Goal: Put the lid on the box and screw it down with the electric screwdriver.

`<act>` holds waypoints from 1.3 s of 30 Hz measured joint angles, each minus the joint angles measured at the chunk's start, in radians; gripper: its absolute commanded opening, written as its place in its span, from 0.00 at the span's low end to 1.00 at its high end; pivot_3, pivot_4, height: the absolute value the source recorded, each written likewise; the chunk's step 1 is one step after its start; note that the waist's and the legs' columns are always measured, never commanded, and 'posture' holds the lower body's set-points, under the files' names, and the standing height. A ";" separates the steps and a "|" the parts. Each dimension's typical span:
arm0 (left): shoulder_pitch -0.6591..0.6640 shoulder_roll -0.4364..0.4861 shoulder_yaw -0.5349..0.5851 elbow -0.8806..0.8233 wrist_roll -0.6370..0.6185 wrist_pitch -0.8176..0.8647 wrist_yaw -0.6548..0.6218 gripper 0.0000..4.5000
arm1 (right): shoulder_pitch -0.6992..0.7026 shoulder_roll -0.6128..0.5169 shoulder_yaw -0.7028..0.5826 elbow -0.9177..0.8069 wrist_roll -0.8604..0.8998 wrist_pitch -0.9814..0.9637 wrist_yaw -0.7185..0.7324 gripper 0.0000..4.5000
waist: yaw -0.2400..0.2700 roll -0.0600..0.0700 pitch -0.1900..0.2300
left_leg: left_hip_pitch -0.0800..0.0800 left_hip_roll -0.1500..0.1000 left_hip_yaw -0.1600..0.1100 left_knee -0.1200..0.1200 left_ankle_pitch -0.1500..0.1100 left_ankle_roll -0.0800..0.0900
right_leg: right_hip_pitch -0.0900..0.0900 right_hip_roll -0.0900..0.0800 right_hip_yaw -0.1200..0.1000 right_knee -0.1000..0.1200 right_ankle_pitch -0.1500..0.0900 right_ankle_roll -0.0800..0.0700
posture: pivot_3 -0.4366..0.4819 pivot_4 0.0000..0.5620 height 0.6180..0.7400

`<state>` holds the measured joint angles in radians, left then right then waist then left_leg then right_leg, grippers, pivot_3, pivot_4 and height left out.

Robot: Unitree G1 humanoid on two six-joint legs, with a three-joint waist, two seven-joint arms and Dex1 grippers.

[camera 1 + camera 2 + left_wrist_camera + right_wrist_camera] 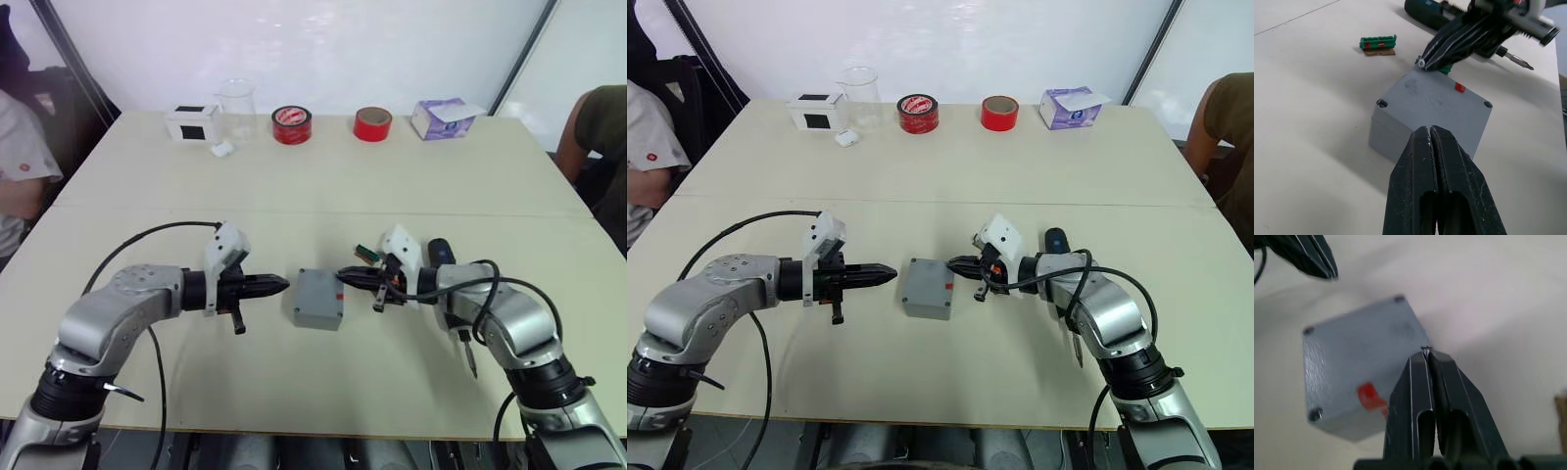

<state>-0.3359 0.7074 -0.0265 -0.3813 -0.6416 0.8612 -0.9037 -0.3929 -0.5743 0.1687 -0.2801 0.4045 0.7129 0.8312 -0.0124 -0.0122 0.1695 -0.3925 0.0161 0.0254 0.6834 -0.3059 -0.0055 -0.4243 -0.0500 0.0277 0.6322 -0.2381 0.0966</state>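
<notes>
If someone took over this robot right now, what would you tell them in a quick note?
Left gripper: shut, holding nothing, tips just left of the box.
Right gripper: shut, holding a small screw, at the box's right edge.
Lid: already seated on the box, mid-table.
Electric screwdriver: lying on the table beside the right arm, not picked up.
Done: lid on. Left: pick up the screwdriver and drive the corner screws.

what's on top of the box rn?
The lid sits on the box, with a small red mark on top. The closed lid hides the inside.
</notes>
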 measured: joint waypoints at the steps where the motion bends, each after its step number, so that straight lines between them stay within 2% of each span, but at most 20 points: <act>1: 0.000 0.000 0.000 0.006 0.000 -0.002 -0.003 0.00 | 0.000 0.000 0.000 0.000 0.001 0.000 -0.001 0.02 | 0.000 0.000 0.000 | 0.000 0.000 0.000 0.000 0.000 0.000 | 0.000 0.000 0.000 0.000 0.000 0.000 | 0.48 0.27 1.00; 12: 0.000 0.000 -0.001 0.026 0.009 -0.025 -0.010 0.00 | -0.006 0.008 -0.014 0.012 0.009 0.010 -0.022 0.02 | 0.000 0.000 0.000 | 0.000 0.000 0.000 0.000 0.000 0.000 | 0.000 0.000 0.000 0.000 0.000 0.000 | 0.48 0.27 1.00; 22: 0.000 -0.003 -0.001 0.036 0.021 -0.038 -0.018 0.00 | -0.007 0.099 -0.146 0.002 0.152 0.113 -0.086 0.02 | 0.000 0.000 0.000 | 0.000 0.000 0.000 0.000 0.000 0.000 | 0.000 0.000 0.000 0.000 0.000 0.000 | 0.48 0.27 1.00; 29: -0.001 -0.003 -0.005 0.048 0.021 -0.039 -0.023 0.00 | 0.027 0.202 -0.258 -0.006 0.310 0.226 -0.189 0.02 | -0.001 0.000 0.000 | 0.000 0.000 0.000 0.000 0.000 0.000 | 0.000 0.000 0.000 0.000 0.000 0.000 | 0.48 0.27 1.00; 35: -0.016 -0.003 -0.013 0.049 0.021 -0.039 -0.023 0.00 | 0.070 0.241 -0.271 -0.025 0.358 0.242 -0.250 0.02 | 0.000 0.000 0.000 | 0.000 0.000 0.000 0.000 0.000 0.000 | 0.000 0.000 0.000 0.000 0.000 0.000 | 0.48 0.27 1.00; 39: -0.017 -0.003 -0.014 0.049 0.021 -0.037 -0.023 0.00 | 0.112 0.228 -0.219 -0.044 0.312 0.181 -0.245 0.02 | -0.002 0.000 0.000 | 0.000 0.000 0.000 0.000 0.000 0.000 | 0.000 0.000 0.000 0.000 0.000 0.000 | 0.48 0.27 1.00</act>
<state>-0.3532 0.7045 -0.0403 -0.3323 -0.6209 0.8244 -0.9270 -0.2807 -0.3462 -0.0498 -0.3241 0.7165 0.8943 0.5859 -0.0140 -0.0120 0.1696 -0.3925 0.0163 0.0252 0.6833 -0.3059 -0.0055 -0.4244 -0.0498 0.0277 0.6322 -0.2381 0.0967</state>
